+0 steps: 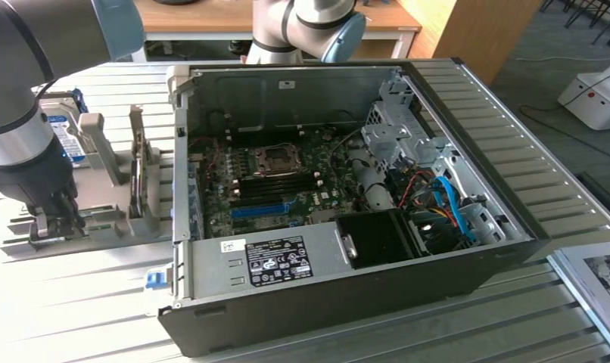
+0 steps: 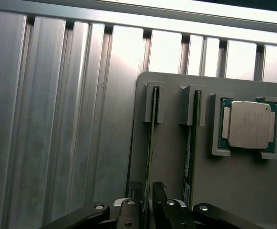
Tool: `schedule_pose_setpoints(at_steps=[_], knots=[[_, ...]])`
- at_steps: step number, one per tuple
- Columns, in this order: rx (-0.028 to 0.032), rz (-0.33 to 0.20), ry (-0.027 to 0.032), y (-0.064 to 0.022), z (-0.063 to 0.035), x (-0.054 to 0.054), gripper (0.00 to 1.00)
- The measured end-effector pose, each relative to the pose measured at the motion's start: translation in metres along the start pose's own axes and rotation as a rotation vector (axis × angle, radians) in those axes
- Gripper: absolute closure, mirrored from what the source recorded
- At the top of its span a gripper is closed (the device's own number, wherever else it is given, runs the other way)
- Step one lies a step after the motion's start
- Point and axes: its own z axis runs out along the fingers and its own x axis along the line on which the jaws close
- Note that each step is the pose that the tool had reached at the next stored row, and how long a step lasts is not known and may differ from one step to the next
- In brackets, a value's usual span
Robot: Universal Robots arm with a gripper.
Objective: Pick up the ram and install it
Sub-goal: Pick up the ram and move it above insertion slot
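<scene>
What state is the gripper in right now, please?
Gripper: open, jaws on either side of the ram standing in its holder, not yet closed on it.

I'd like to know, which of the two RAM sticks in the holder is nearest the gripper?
The ram farther from the processor chip: the open gripper straddles it, while the other stick stands beside the chip.

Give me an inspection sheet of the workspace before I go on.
Surface: ribbed metal table.
Job's things: ram on edge in the grey holder; open PC case beside it.
Clutter: second stick and silver processor in the holder.
Pincer: open, astride the ram.
Cables: blue leads inside the case.
Surroundings: wooden desk, second arm, white device on the floor.
</scene>
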Motion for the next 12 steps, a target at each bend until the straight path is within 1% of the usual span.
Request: schedule_pose_setpoints(at_steps=[8,10,11,12], knots=[[0.0,0.0,0.0,0.0,0.0,0.0,0.76],[0.0,0.0,0.0,0.0,0.0,0.0,0.78],[0.0001,0.0,0.0001,0.0,0.0,0.0,0.84],[0.0001,0.0,0.0,0.0,0.0,0.0,0.84]])
